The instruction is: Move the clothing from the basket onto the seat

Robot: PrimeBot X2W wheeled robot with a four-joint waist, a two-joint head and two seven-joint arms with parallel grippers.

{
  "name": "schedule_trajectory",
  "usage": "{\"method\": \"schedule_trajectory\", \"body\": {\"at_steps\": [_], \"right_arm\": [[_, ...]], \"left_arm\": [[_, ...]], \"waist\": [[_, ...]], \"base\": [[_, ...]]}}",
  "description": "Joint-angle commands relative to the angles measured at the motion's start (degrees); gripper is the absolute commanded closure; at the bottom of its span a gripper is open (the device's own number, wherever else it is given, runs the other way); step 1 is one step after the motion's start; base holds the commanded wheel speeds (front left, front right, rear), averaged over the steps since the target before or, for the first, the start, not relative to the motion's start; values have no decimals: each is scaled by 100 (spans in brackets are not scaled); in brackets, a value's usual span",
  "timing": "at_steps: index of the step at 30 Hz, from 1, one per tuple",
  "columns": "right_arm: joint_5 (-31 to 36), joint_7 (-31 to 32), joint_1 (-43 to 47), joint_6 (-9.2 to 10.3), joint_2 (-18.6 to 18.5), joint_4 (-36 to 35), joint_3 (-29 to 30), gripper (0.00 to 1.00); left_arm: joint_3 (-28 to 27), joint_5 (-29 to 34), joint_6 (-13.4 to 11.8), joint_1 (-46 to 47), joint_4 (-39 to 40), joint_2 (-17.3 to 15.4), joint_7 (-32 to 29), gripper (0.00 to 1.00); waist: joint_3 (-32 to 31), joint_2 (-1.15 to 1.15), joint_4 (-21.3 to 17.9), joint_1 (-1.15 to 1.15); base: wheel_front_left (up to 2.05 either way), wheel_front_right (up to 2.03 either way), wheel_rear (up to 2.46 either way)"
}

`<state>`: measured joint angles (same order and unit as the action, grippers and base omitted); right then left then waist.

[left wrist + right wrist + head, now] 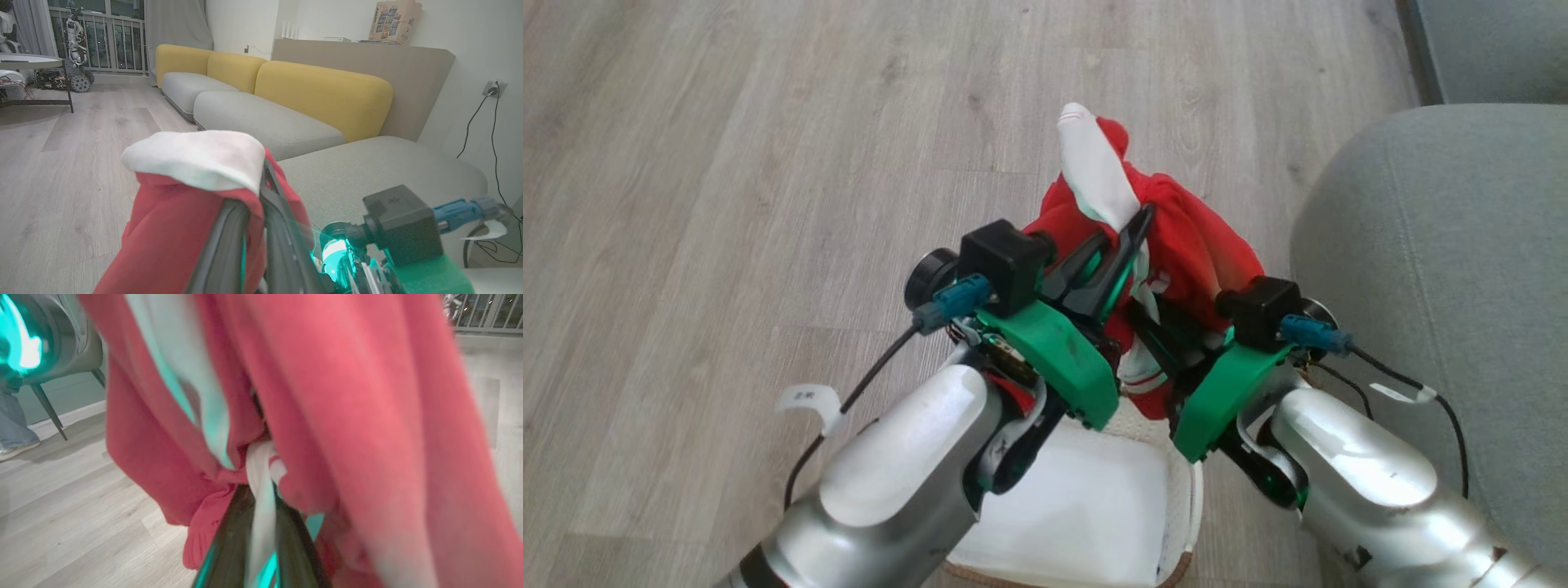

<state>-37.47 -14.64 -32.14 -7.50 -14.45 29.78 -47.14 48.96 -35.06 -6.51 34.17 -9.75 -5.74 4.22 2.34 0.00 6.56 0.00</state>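
The red clothing (1176,229), with a white-trimmed end sticking up, hangs bunched between both grippers above the floor. My left gripper (1129,233) is shut on its upper folds; in the left wrist view the gripper (258,195) pinches red cloth (171,228) under the white trim. My right gripper (1164,331) is mostly buried in the cloth; in its own view it (261,494) is shut on a white strip and red fabric (347,396). The white basket (1194,490) stands right below my wrists. The grey-green seat (1437,269) lies to the right, close by.
A plain white sheet (1070,506) lies in the basket. Wooden floor (727,163) spreads to the left and ahead. A long sofa with yellow backs (327,90) runs beyond the seat. A person's leg and shoe (12,433) stand near a chair leg (45,412).
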Motion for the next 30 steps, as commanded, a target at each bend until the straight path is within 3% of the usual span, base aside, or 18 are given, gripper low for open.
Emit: {"method": "schedule_trajectory", "body": {"at_steps": [1,19,20,21,23,30], "right_arm": [[-27,-36,-22,1,13,-283,102,100],[451,-36,1057,1,-310,-1644,1504,100],[516,-36,1121,1,-334,-1775,1616,100],[545,-36,1144,1,-349,-1831,1675,100],[618,-36,1173,1,-391,-1905,1787,100],[843,-36,1113,1,-459,-2169,2310,100]], "left_arm": [[-308,-74,-17,307,129,-93,86,100],[-445,-301,-186,-292,101,-388,248,100],[-398,-315,-157,-338,125,-381,248,70],[-367,-329,-128,-357,137,-375,238,56],[-326,-344,-99,-379,168,-359,234,0],[-249,-281,-129,-385,205,-369,267,0]], "waist": [[-23,0,-70,0],[-68,0,-556,0],[-82,0,-618,0],[-92,0,-649,0],[-103,0,-726,0],[-113,0,-1149,0]], "base": [[0,0,0],[0,0,0],[0,0,0],[0,0,0],[0,0,0],[0,0,0]]}}
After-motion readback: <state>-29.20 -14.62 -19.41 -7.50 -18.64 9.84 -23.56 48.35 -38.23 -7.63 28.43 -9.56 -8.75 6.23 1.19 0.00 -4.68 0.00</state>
